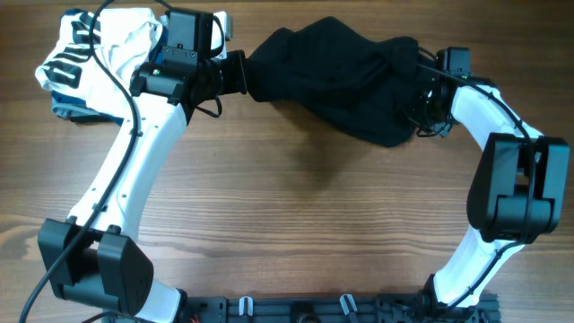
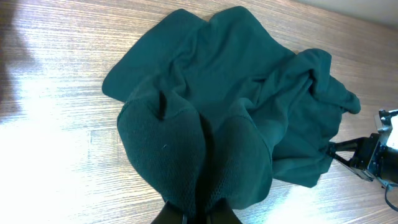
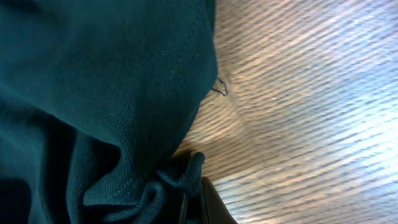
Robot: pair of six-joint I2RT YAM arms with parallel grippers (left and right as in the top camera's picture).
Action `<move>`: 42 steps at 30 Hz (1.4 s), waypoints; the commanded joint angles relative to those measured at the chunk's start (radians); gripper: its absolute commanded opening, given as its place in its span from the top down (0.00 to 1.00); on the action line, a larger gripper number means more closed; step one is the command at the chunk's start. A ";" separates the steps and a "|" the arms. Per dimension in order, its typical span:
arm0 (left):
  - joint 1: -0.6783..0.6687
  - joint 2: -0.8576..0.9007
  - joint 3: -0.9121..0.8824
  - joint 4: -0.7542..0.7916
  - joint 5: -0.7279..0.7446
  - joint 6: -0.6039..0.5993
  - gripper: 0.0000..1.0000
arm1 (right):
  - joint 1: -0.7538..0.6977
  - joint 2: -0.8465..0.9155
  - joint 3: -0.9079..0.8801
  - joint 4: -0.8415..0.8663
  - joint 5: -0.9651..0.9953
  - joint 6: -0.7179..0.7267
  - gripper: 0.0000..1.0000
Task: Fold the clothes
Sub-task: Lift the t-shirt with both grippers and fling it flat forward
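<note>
The shirt (image 1: 341,76) looks like a light, limp knit that bunches, so I judge hems and corners the best holds. My left gripper (image 2: 200,214) is clamped on a wad at its 9 o'clock edge, my right gripper (image 3: 193,202) pinched on a hem at 3 o'clock. It sags between them at the table's (image 1: 296,224) 12 o'clock; a white pile (image 1: 99,54) lies at 10 o'clock.

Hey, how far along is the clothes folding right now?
Nothing looks folded yet. In hand: the dark garment is bunched and creased, pinched at one end by the left gripper and at the other by the right gripper. Left to do: spreading and folding it, then the white patterned garment lying crumpled at the far left of the table.
</note>
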 commanded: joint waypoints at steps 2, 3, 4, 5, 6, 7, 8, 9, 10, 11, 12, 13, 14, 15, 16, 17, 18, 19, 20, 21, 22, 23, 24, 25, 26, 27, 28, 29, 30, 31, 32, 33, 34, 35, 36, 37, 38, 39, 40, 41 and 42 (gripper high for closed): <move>0.013 -0.048 0.010 0.005 -0.070 -0.001 0.96 | 0.000 -0.039 0.020 -0.040 -0.039 -0.002 0.96; 0.016 -0.065 0.012 0.003 -0.094 -0.001 0.96 | -0.004 -0.074 0.040 -0.066 -0.039 -0.013 0.96; 0.020 -0.082 0.015 0.003 -0.111 -0.001 0.96 | -0.009 -0.114 0.058 -0.090 -0.039 -0.019 0.96; 0.027 -0.115 0.020 0.003 -0.132 -0.001 0.96 | -0.018 -0.181 0.086 -0.121 -0.043 -0.039 0.96; 0.035 -0.145 0.025 0.003 -0.147 0.000 0.96 | -0.028 -0.242 0.114 -0.155 -0.042 -0.044 0.96; 0.042 -0.177 0.029 0.003 -0.157 0.000 0.96 | -0.040 -0.298 0.142 -0.181 -0.043 -0.058 0.96; 0.049 -0.211 0.033 0.004 -0.164 0.005 0.96 | -0.055 -0.358 0.181 -0.219 -0.042 -0.069 0.96; 0.055 -0.243 0.036 0.005 -0.170 0.014 0.96 | -0.070 -0.407 0.213 -0.248 -0.042 -0.080 0.96; 0.060 -0.287 0.042 0.005 -0.173 0.026 0.96 | -0.091 -0.466 0.254 -0.280 -0.042 -0.095 0.96; 0.062 -0.326 0.043 0.009 -0.179 0.026 0.96 | -0.112 -0.511 0.290 -0.309 -0.043 -0.110 0.96; 0.062 -0.349 0.043 0.013 -0.182 0.026 0.96 | -0.132 -0.547 0.323 -0.335 -0.042 -0.121 0.96; 0.061 -0.380 0.043 0.020 -0.181 0.026 0.96 | -0.153 -0.582 0.355 -0.360 -0.043 -0.130 0.96; 0.061 -0.426 0.043 0.032 -0.181 0.026 0.96 | -0.183 -0.626 0.393 -0.387 -0.047 -0.143 0.96; 0.058 -0.455 0.043 0.039 -0.180 0.026 0.96 | -0.207 -0.657 0.422 -0.409 -0.047 -0.147 0.96; 0.056 -0.483 0.043 0.046 -0.180 0.026 0.96 | -0.230 -0.684 0.449 -0.428 -0.047 -0.154 0.96; 0.054 -0.534 0.043 0.059 -0.175 0.025 0.96 | -0.272 -0.730 0.502 -0.461 -0.066 -0.171 0.96; 0.053 -0.563 0.043 0.068 -0.161 0.025 0.96 | -0.296 -0.754 0.529 -0.476 -0.077 -0.175 0.96; 0.053 -0.594 0.043 0.077 -0.138 0.025 0.96 | -0.322 -0.778 0.557 -0.489 -0.091 -0.188 0.96; 0.053 -0.637 0.043 0.089 -0.105 0.025 0.96 | -0.353 -0.805 0.594 -0.507 -0.108 -0.197 0.96; 0.053 -0.673 0.043 0.096 -0.078 0.025 0.96 | -0.377 -0.826 0.628 -0.526 -0.114 -0.212 0.96; 0.052 -0.702 0.043 0.099 -0.063 0.025 0.96 | -0.391 -0.839 0.653 -0.540 -0.114 -0.222 0.96; 0.052 -0.730 0.043 0.102 -0.059 0.021 0.96 | -0.404 -0.854 0.674 -0.551 -0.114 -0.238 0.96; 0.052 -0.756 0.043 0.102 -0.059 0.021 0.96 | -0.409 -0.864 0.682 -0.555 -0.114 -0.248 0.96; 0.052 -0.772 0.043 0.101 -0.059 0.021 0.96 | -0.409 -0.871 0.684 -0.557 -0.114 -0.249 0.96; 0.052 -0.786 0.043 0.101 -0.059 0.021 0.96 | -0.409 -0.872 0.684 -0.564 -0.114 -0.254 0.96; 0.052 -0.788 0.043 0.100 -0.061 0.021 0.96 | -0.409 -0.869 0.683 -0.572 -0.114 -0.262 0.96; 0.052 -0.787 0.043 0.098 -0.061 0.022 0.96 | -0.409 -0.855 0.683 -0.583 -0.114 -0.274 0.96; 0.052 -0.771 0.043 0.094 -0.061 0.022 0.96 | -0.409 -0.835 0.683 -0.594 -0.116 -0.277 0.96; 0.052 -0.755 0.043 0.093 -0.061 0.022 0.96 | -0.409 -0.814 0.683 -0.601 -0.123 -0.286 0.96; 0.052 -0.735 0.043 0.093 -0.061 0.022 0.96 | -0.409 -0.789 0.683 -0.604 -0.145 -0.300 0.96; 0.052 -0.709 0.043 0.095 -0.061 0.022 0.96 | -0.409 -0.759 0.683 -0.606 -0.166 -0.302 0.96; 0.052 -0.678 0.043 0.099 -0.061 0.022 0.96 | -0.409 -0.719 0.683 -0.605 -0.192 -0.315 0.96; 0.052 -0.628 0.043 0.109 -0.061 0.022 0.96 | -0.409 -0.670 0.683 -0.601 -0.215 -0.325 0.96; 0.052 -0.592 0.043 0.119 -0.061 0.022 0.96 | -0.409 -0.631 0.683 -0.594 -0.226 -0.326 0.96; 0.052 -0.539 0.043 0.139 -0.061 0.022 0.96 | -0.406 -0.588 0.683 -0.581 -0.231 -0.327 0.96; 0.052 -0.475 0.043 0.177 -0.061 0.022 0.96 | -0.393 -0.523 0.683 -0.547 -0.230 -0.327 0.96; 0.052 -0.437 0.043 0.208 -0.062 0.023 0.96 | -0.385 -0.491 0.683 -0.524 -0.230 -0.327 0.95; 0.056 -0.383 0.043 0.264 -0.066 0.026 0.96 | -0.370 -0.431 0.683 -0.463 -0.230 -0.325 0.96; 0.061 -0.325 0.044 0.344 -0.086 0.026 0.96 | -0.354 -0.378 0.683 -0.397 -0.230 -0.323 0.96; 0.068 -0.276 0.047 0.428 -0.106 0.026 0.96 | -0.340 -0.339 0.683 -0.339 -0.233 -0.315 0.96; 0.072 -0.243 0.051 0.486 -0.110 0.026 0.96 | -0.328 -0.306 0.683 -0.280 -0.239 -0.295 0.96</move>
